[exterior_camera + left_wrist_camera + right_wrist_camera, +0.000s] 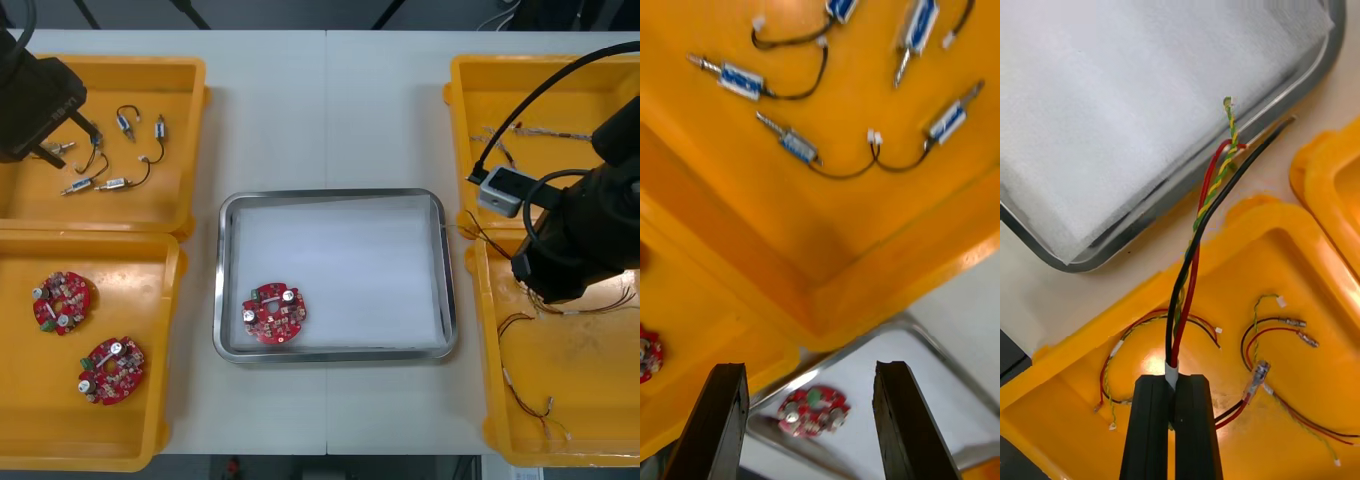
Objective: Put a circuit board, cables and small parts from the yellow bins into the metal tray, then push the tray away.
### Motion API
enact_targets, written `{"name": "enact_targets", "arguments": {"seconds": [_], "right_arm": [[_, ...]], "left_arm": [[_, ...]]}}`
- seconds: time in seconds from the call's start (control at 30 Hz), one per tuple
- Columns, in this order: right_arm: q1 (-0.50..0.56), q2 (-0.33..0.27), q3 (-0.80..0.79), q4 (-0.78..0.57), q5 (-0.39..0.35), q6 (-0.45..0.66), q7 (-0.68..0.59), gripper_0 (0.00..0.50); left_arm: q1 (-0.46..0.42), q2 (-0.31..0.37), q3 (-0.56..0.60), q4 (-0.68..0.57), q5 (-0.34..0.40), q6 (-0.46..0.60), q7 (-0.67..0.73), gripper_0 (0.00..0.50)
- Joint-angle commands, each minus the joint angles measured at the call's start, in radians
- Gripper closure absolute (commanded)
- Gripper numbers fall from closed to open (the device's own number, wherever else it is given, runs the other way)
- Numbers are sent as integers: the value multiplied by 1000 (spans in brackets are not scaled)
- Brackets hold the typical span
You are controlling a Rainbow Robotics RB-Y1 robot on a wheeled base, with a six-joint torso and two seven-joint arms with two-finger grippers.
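Above the light table (330, 110), wrist views show right hand (1172, 384) pinching cables (1196, 247), perhaps three, left hand (811, 367) spread.

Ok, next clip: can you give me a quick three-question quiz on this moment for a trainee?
1. True or false: the metal tray already holds a circuit board.
2. How many boards lie in the near left yellow bin? A) one B) two C) three
3. Fill in: the right gripper has its fingers shut on a ____, while the left gripper, open, hangs over the bin of small metal parts.

Key: 1 true; 2 B; 3 cable bundle.
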Motion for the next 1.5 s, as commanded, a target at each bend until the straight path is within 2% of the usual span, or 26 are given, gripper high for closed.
{"name": "enact_targets", "arguments": {"seconds": [0.03, 0.27, 0.37, 0.53, 0.77, 0.9, 1.07, 1.27, 1.5], "right_arm": [[-112, 16, 87, -26, 16, -3, 53, 500], [-267, 84, 274, -20, 45, -3, 85, 500], [-327, 125, 347, 2, 41, 6, 99, 500], [-380, 208, 416, 58, 25, 30, 128, 500], [-380, 254, 458, 135, 42, 24, 264, 500], [-380, 268, 504, 169, 85, 4, 352, 500], [-368, 285, 578, 198, 163, -45, 364, 500], [-347, 317, 625, 244, 216, -95, 369, 500], [-330, 343, 666, 287, 268, -129, 369, 500]], "left_arm": [[-45, 47, 31, 88, -62, -55, 94, 16], [-45, 47, 5, 211, -119, -161, 141, 16], [-50, 47, -20, 246, -133, -236, 221, 16], [-65, 45, -103, 255, -220, -343, 359, 18], [-102, 19, -104, 382, -243, -394, 356, 16], [-139, -18, -104, 491, -308, -449, 354, 17], [-190, -77, -107, 628, -372, -529, 342, 16], [-265, -128, -204, 766, -383, -603, 334, 16], [-277, -182, -215, 843, -389, -636, 339, 16]]}}
